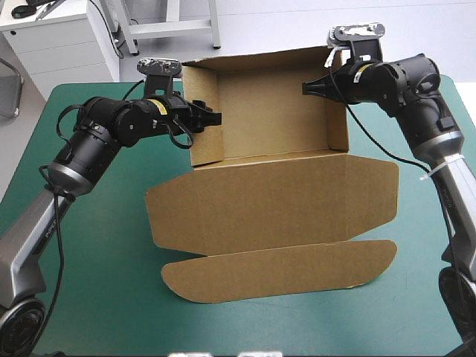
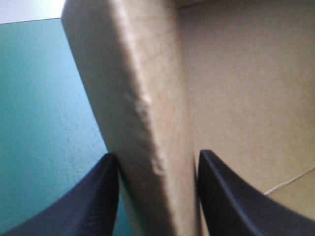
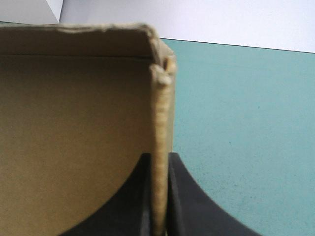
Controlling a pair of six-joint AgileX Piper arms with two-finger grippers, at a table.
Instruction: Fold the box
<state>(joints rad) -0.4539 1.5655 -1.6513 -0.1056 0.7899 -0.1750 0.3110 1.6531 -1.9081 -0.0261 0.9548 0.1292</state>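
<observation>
Right now the box (image 1: 271, 100) is held up as an open tray above the far middle of the teal-green cover (image 1: 97, 282), its mouth facing up and its back wall along the far side. Its lid (image 1: 275, 208) hangs open, reaching from the tray's near edge toward me, and the flap (image 1: 282, 271) at the lid's end hangs from it too, nearest the table's near edge.

My left gripper (image 1: 216, 117) reaches in over the top edge of the left wall (image 1: 207, 149). In the left wrist view its black fingers (image 2: 93, 196) stand well apart with that wall (image 2: 147, 98) upright between them: the outer finger is on the cover side and touches the board, and the inner finger is on the tray side, just beside the board. The wall looks thick and a little dented along its edge, and it fills nearly the whole gap. I would call this gripper open around the wall, not clamped.

My right gripper (image 1: 306, 88) comes in at the top of the right wall (image 1: 336, 119), near the tray's far right corner. In the right wrist view its fingers (image 3: 192, 206) are all but closed, pinching the wall's thin edge (image 3: 160, 123), one finger inside the tray and one outside over the cover
</observation>
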